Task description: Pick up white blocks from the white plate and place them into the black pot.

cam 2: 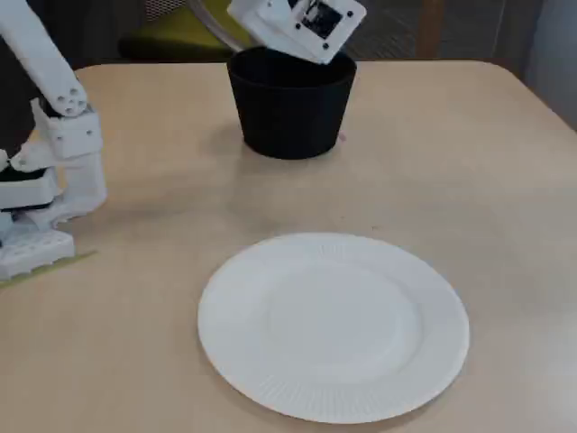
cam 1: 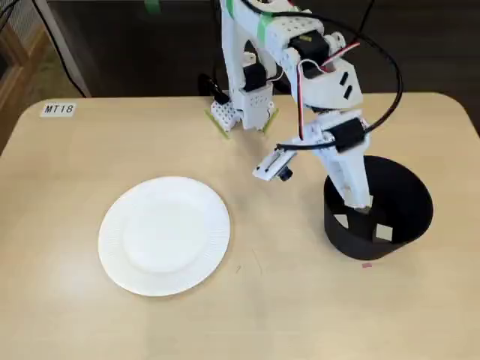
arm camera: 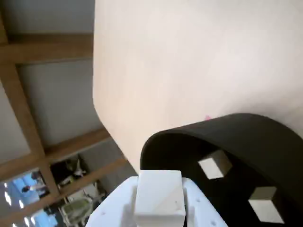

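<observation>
- The white plate (cam 1: 164, 234) is lying bare on the bench (cam 1: 67, 180), well apart from the black pot (cam 1: 390, 217).
- Two white blocks (arm camera: 215, 165) are resting inside the pot.
- The fingers (arm camera: 159, 196) are clamping a further block (arm camera: 159, 191) just above the pot's rim.
- Judging by this, only the release is remaining.

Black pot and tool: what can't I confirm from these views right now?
- How many blocks lie in the black pot: a fixed view shows two white blocks, the arm covering part of the floor; another fixed view shows only its wall.
- Whether the tool has let go: the wrist view shows a white block between its fingers, cut off by the bottom edge.
</observation>
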Robot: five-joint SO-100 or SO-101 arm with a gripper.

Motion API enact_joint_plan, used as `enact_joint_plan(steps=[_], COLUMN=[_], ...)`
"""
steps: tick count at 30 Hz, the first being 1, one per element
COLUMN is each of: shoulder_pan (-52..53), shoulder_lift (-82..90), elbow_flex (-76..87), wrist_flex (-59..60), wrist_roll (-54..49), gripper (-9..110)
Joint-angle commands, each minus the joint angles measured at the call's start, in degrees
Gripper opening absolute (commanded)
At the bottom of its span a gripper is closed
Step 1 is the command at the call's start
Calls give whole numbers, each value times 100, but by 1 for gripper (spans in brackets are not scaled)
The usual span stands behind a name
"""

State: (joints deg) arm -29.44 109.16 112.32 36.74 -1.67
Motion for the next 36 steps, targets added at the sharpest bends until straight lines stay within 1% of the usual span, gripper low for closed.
enact_joint_plan(steps=[1,10,17,18,19,20,21,24,29,30,31,33,36], shoulder_pan=[-211,-861,-958,-940,-940,-923,-888,-800,-677,-659,-650,-589,-387], shoulder_lift=[-176,-158,-141,-132,-114,-105,-105,-26,149,193,237,369,888], elbow_flex=[-9,-9,9,9,9,9,9,9,9,9,9,9,-44], wrist_flex=[-439,-316,-97,-44,26,88,123,229,352,352,369,422,729], wrist_roll=[-88,44,88,79,-44,-88,-53,-114,-211,-211,-211,-141,-185], gripper=[-2,-2,-2,6,21,33,37,39,35,30,21,-2,-2])
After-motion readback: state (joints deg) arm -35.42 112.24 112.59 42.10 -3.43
